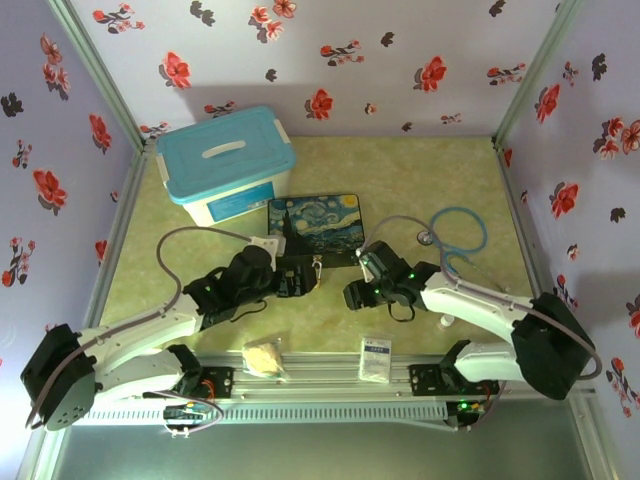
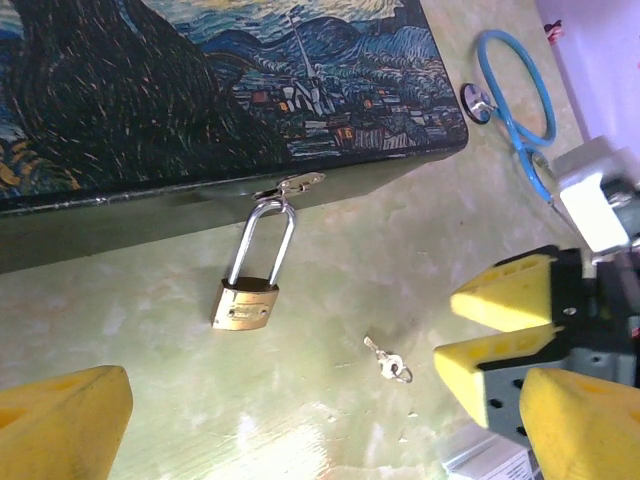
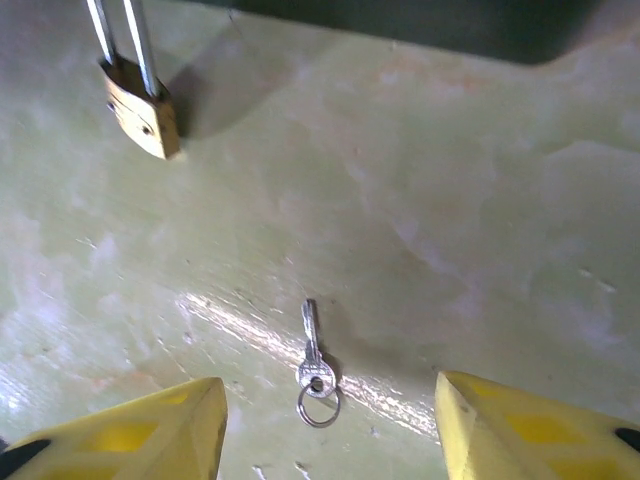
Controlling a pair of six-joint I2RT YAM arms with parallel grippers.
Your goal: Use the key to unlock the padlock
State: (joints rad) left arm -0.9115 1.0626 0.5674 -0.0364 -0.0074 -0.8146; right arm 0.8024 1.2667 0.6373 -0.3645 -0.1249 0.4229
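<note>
Currently key [image 3: 312,355] is flanked by right gripper [image 3: 330,400], fingers parted, nothing gripped. Left gripper [image 2: 325,420] is held wide open, empty, near padlock [image 2: 245,305].

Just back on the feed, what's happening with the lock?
The padlock hangs from the hasp of the Starry Night tin, brass body resting on the table. The key lies flat on the table nearby, not yet picked up. The right end effector sits low over it, a finger on each side, open, not touching. The left end effector is open near the padlock, holding nothing.
</note>
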